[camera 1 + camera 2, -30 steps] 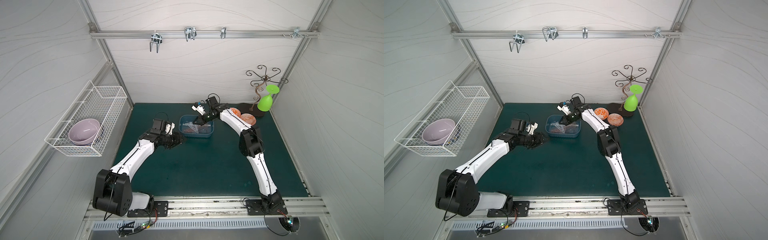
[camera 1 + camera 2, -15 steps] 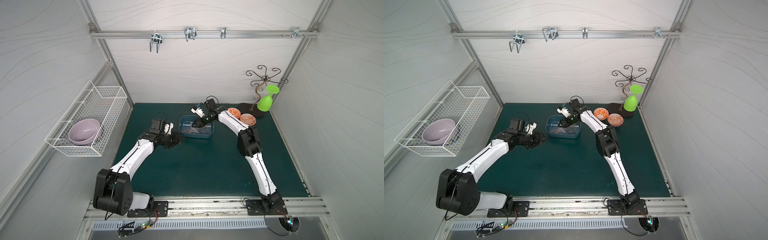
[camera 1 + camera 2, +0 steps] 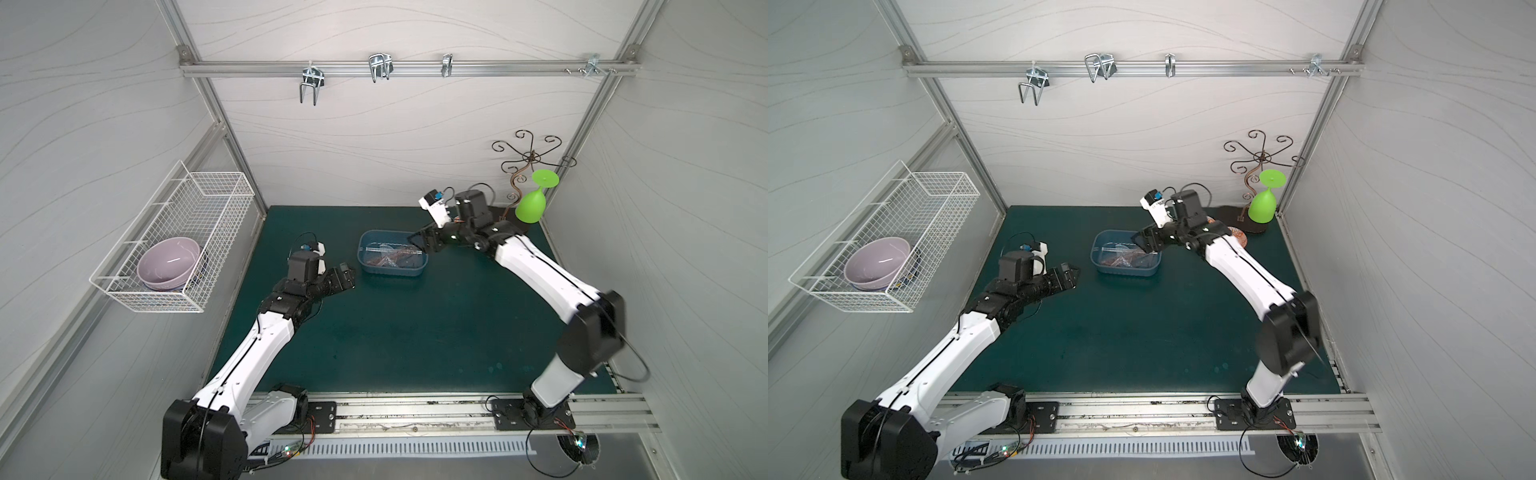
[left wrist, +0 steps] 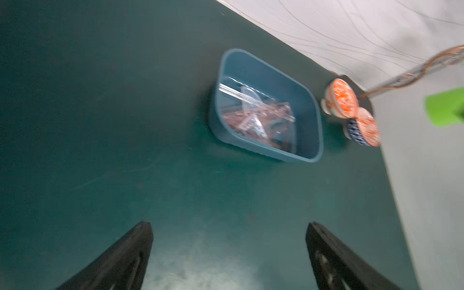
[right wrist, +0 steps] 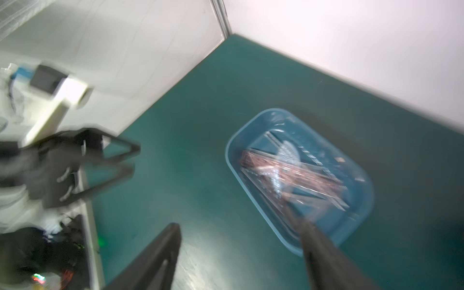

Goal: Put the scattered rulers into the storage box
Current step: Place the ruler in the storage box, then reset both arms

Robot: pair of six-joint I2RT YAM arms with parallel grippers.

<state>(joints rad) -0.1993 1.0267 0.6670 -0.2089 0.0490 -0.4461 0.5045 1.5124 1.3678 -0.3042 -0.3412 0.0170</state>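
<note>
Inside storage box [image 3: 390, 272]: rulers [image 3: 390, 258], piled. Released, empty: right hand [image 3: 422, 244] at its 3 o'clock rim, left hand [image 3: 347, 275] at 9. Best raise right hand straight up.

Clear glossy plastic rulers [image 4: 253, 115], matt plastic tub [image 4: 310, 100]

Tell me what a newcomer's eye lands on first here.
The blue box, centre back, holds a heap of see-through rulers, with left gripper and right gripper open either side. Then the bright green upturned glass, far right corner, and the lilac bowl in the wall basket.
</note>
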